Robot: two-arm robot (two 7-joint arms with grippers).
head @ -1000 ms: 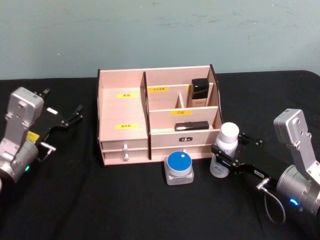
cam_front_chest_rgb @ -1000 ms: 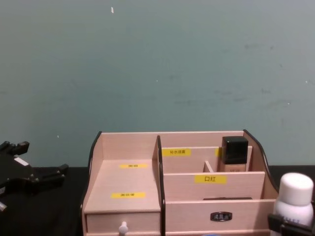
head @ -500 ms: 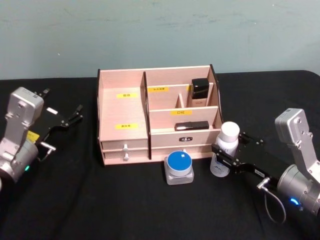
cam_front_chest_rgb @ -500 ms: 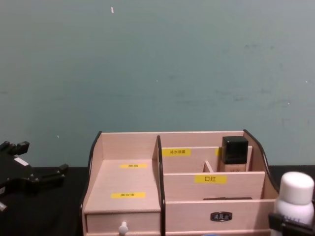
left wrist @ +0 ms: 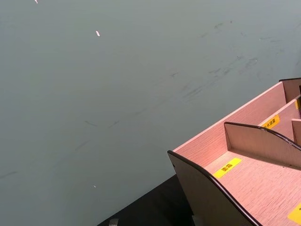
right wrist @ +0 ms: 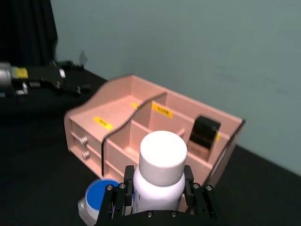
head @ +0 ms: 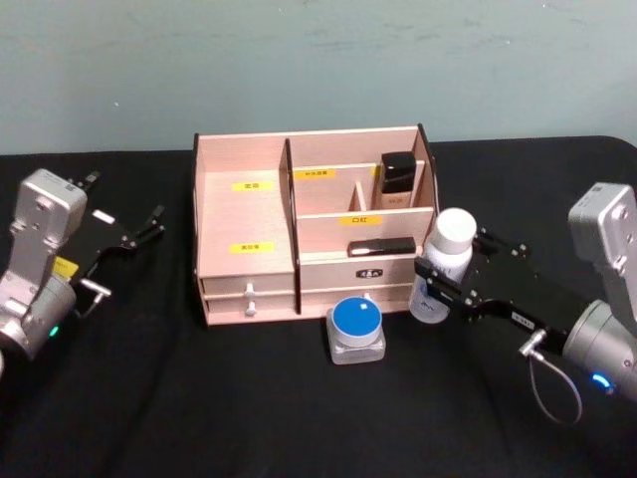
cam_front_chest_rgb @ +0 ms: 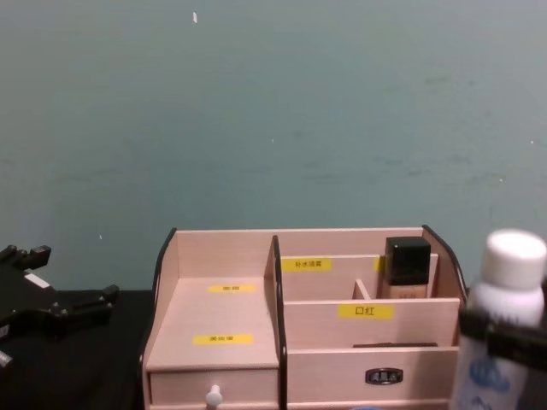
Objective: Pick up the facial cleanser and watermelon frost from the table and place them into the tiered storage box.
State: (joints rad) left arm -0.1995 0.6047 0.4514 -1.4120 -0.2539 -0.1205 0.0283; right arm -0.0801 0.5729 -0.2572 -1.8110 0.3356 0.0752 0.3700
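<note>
My right gripper is shut on a white bottle with a white cap and a blue-printed label. It holds the bottle upright, just off the table, close by the right front corner of the tiered storage box. The bottle shows between the fingers in the right wrist view and at the right edge of the chest view. A squat jar with a blue lid stands on the table before the box's drawers. I cannot tell which of the two is the cleanser. My left gripper rests open at the far left.
The box holds a black-capped bottle in its back right compartment and a flat dark item in a lower tier. Its wide left compartment is bare. Black cloth covers the table; a teal wall stands behind.
My right gripper has raised the white bottle off the table and carried it a little left and toward the box's right side. The left arm and the jar have stayed put.
</note>
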